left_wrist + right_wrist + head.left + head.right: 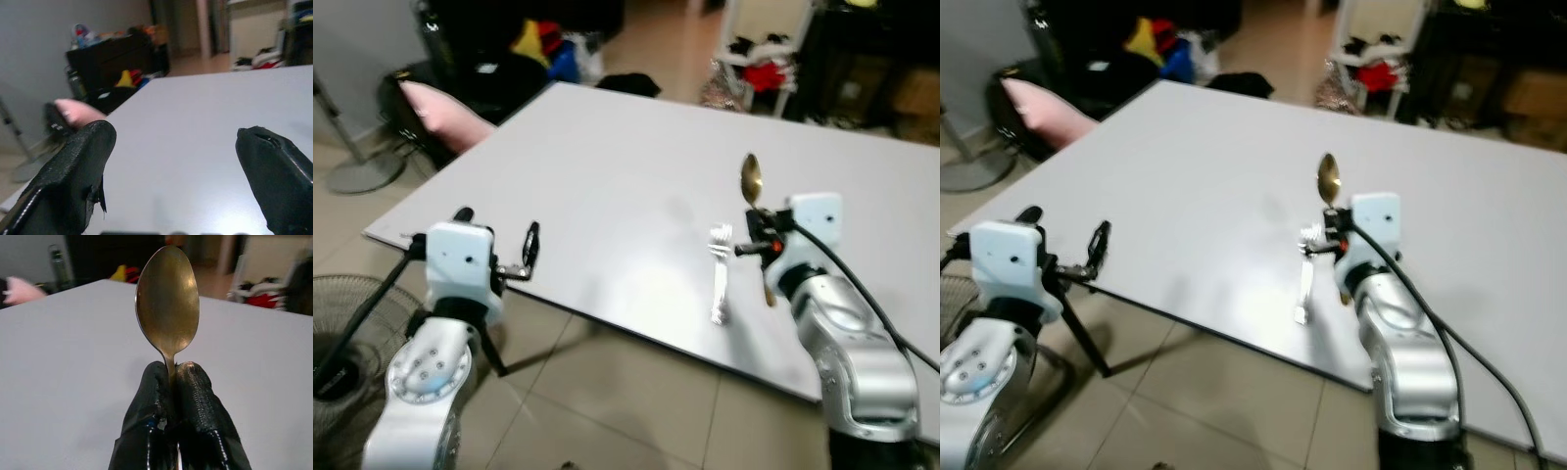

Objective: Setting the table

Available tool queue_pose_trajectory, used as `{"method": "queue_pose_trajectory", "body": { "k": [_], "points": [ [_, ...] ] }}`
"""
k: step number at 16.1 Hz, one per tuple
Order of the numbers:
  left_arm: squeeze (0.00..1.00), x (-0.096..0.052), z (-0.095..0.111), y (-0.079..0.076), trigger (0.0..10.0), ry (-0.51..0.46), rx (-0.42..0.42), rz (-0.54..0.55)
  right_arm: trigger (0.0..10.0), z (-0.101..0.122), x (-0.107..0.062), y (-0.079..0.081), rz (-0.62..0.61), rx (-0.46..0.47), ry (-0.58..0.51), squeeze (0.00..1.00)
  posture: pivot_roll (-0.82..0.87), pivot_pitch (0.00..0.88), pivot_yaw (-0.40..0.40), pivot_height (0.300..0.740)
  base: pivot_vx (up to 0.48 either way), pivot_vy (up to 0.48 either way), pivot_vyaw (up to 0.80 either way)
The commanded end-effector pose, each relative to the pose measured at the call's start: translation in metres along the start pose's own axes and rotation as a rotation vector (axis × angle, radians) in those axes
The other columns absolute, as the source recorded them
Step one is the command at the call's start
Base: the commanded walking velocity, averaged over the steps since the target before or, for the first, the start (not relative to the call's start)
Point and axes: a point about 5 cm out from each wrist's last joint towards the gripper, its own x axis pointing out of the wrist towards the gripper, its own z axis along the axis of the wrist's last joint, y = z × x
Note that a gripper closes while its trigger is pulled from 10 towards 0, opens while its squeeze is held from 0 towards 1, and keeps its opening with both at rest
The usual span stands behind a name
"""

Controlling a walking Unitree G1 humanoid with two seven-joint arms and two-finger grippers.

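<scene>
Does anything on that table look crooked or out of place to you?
Nothing is spilled or broken. The white fork lies flat on the grey table, close to its near edge. The gold spoon isn't laid yet: the right end effector pinches its handle, bowl pointing away.

Table (607, 166) wide open; only fork (720, 274) lying near front edge.

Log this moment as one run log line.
right gripper: shut on gold metal spoon, above grey table | white fork: lying on table | left gripper: open, empty, at table edge
</scene>
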Motion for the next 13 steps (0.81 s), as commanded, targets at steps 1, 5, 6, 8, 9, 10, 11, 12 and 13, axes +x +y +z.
{"method": "queue_pose_trajectory", "body": {
  "k": [1,5,6,8,9,10,11,12,13],
  "points": [
    [0.00,0.004,0.001,-0.001,10.0,-0.007,-0.001,-0.013,10.0,0.004,0.000,-0.002,-0.008,-0.011,-0.015,0.00,-0.14,0.000,0.023,0.740,0.337,0.000,0.00],
    [0.00,0.010,0.001,-0.004,10.0,-0.014,-0.001,-0.042,10.0,0.001,0.000,-0.003,-0.026,-0.013,-0.016,0.00,-0.15,0.000,0.044,0.740,0.339,0.000,0.00],
    [0.00,0.011,0.001,-0.005,10.0,-0.015,-0.003,-0.046,10.0,0.001,-0.001,-0.003,-0.030,-0.012,-0.017,0.00,-0.15,0.000,0.049,0.740,0.341,0.000,0.00],
    [0.00,0.014,-0.002,-0.004,10.0,-0.011,-0.014,-0.042,10.0,0.000,-0.001,-0.003,-0.034,-0.011,-0.014,0.00,-0.16,0.000,0.049,0.740,0.336,0.000,0.00],
    [0.00,0.015,-0.003,-0.004,10.0,-0.007,-0.022,-0.037,10.0,-0.001,-0.002,-0.003,-0.032,-0.011,-0.010,0.00,-0.16,0.000,0.052,0.740,0.337,0.000,0.00],
    [0.00,0.016,-0.003,-0.004,10.0,-0.008,-0.027,-0.036,10.0,-0.002,-0.002,-0.003,-0.028,-0.013,-0.005,0.00,-0.16,0.000,0.052,0.740,0.337,0.000,0.00],
    [0.00,0.017,-0.004,-0.005,10.0,-0.007,-0.029,-0.035,10.0,-0.004,-0.001,-0.002,-0.026,-0.012,0.004,0.00,-0.16,0.000,0.052,0.740,0.337,0.000,0.00],
    [0.00,0.017,-0.004,-0.004,10.0,-0.004,-0.029,-0.027,10.0,-0.006,0.000,-0.002,-0.022,-0.013,0.017,0.00,-0.16,0.000,0.050,0.740,0.000,0.000,0.00],
    [0.00,0.017,-0.005,-0.004,10.0,0.006,-0.042,-0.022,10.0,-0.009,0.000,-0.001,-0.018,-0.022,0.033,0.00,-0.16,0.000,0.050,0.740,0.000,0.000,0.00]
  ]
}}
